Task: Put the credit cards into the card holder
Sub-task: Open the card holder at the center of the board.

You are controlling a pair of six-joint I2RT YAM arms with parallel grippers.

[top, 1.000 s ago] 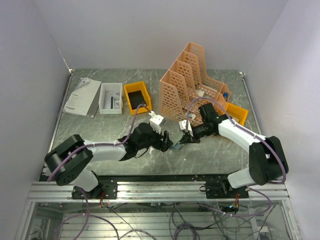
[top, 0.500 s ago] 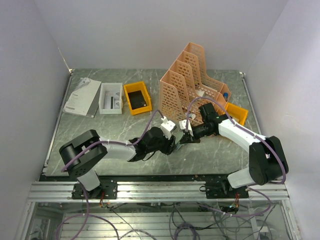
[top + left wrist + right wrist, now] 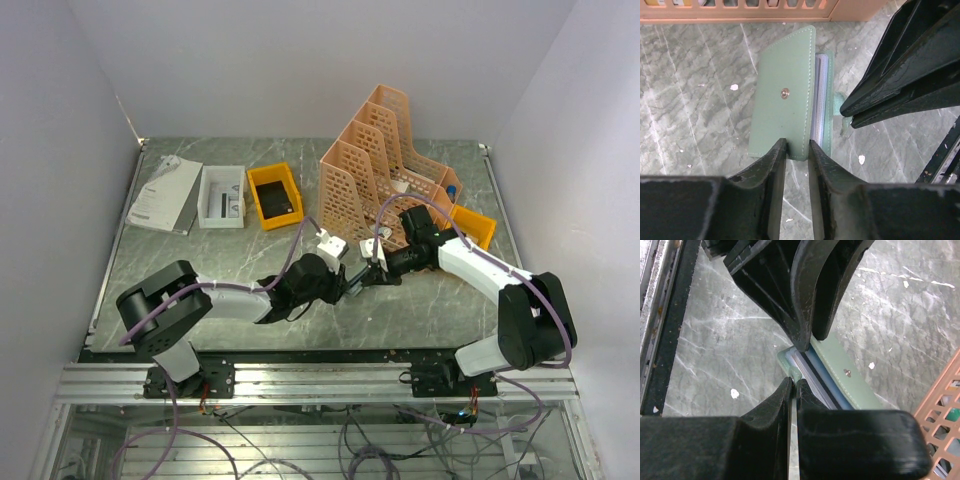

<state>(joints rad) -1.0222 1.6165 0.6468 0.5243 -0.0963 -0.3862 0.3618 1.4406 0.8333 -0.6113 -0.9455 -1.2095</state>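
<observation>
Left wrist view: my left pincer (image 3: 795, 150) straddles the near cover edge of the card holder (image 3: 782, 110), jaws narrow; whether they bite, I cannot tell. The holder is held above the bench (image 3: 700, 100), with my closed right pincer (image 3: 852, 117) seemingly pinching its strap. I judge this the opening step; next I must lift the cover.

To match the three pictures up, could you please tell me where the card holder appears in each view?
Top external: card holder at mid-table, in front of the peach file rack.
Left wrist: card holder at centre, snap facing the camera; rack along the top edge.
Right wrist: card holder at lower centre, slanting; rack in the lower right corner.
Shared landmark: the peach file rack.
</observation>
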